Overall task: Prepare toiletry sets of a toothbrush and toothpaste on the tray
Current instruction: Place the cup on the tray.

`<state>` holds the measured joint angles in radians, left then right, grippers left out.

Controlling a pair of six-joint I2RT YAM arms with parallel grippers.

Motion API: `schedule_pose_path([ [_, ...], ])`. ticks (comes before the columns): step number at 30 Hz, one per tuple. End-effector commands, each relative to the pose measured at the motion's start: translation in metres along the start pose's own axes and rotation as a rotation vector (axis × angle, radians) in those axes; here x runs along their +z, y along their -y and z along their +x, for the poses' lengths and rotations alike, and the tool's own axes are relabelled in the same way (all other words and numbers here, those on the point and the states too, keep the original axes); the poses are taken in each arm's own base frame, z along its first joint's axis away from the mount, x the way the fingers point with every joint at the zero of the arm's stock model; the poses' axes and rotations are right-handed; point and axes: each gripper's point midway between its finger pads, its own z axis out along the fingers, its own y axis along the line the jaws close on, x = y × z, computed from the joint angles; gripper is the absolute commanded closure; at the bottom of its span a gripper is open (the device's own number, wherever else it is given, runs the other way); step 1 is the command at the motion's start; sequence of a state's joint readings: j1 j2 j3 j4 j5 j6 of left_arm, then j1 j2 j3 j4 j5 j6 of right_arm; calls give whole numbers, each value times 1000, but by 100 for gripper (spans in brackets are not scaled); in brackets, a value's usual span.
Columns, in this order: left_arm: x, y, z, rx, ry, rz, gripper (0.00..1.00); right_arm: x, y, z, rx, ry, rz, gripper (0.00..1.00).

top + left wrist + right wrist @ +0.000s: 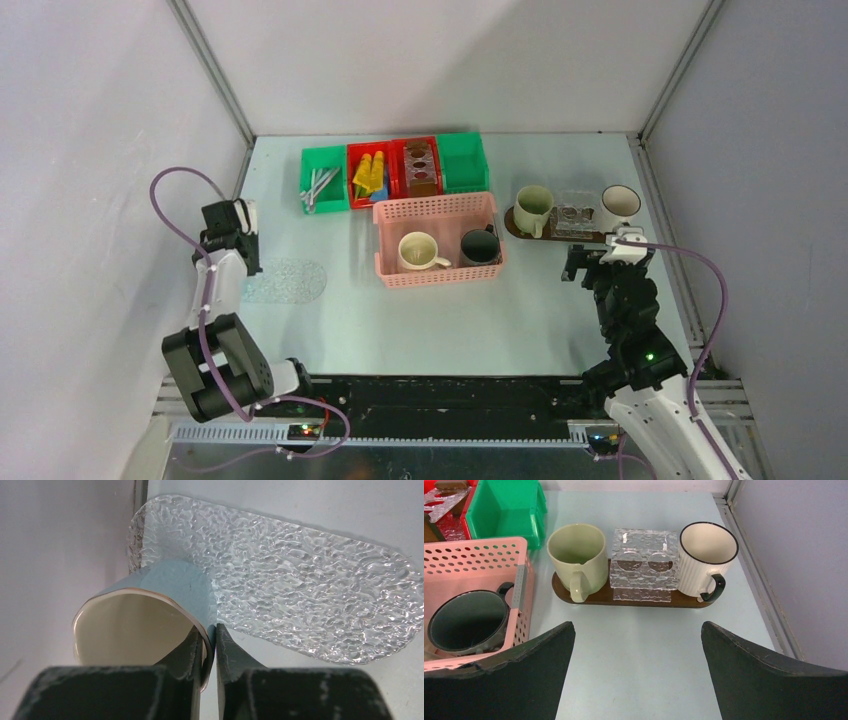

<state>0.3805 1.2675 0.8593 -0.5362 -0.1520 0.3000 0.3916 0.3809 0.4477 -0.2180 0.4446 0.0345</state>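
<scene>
left gripper point(210, 631) narrow, pinching rim of pale blue mug point(185, 587) at clear disc point(300, 590) | right gripper point(638, 630) wide, empty, near tray point(644, 604) bearing green mug point(576, 555), white mug point(706, 555)

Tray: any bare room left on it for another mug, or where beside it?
None on the tray: green mug, clear holder and white mug fill it. Bare table lies in front, up to the open right pincer. The pink basket crowds its left.
</scene>
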Motion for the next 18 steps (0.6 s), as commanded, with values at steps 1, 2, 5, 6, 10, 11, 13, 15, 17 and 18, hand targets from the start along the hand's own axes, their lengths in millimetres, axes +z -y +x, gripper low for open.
schedule_pose_path([
  [1, -8, -26, -33, 37, 84, -73, 84, 1, -4, -7, 5, 13, -15, 1],
  [2, -7, -27, -35, 36, 80, -73, 83, 1, -4, -7, 5, 13, -17, 1],
  [5, -4, -28, -37, 37, 64, -66, 84, 2, -5, -6, 2, 8, -18, 1],
  [6, -3, -29, -38, 36, 62, -65, 83, 2, -5, -6, 1, 7, -19, 1],
  [10, -3, -32, -40, 39, 57, -74, 84, 3, -6, -5, -3, 2, -20, 1],
  [11, -5, -33, -41, 38, 63, -77, 84, 3, -6, -5, -3, 1, -19, 1],
  [13, -6, -34, -43, 39, 72, -83, 84, 3, -6, -4, -3, 0, -21, 1],
  [15, -5, -35, -41, 40, 64, -86, 84, 3, -6, -4, -6, -2, -20, 1],
  [17, -3, -35, -39, 41, 54, -82, 84, 4, -5, -4, -8, -3, -17, 1],
  [18, -2, -35, -38, 42, 51, -83, 84, 3, -5, -4, -7, -3, -16, 1],
])
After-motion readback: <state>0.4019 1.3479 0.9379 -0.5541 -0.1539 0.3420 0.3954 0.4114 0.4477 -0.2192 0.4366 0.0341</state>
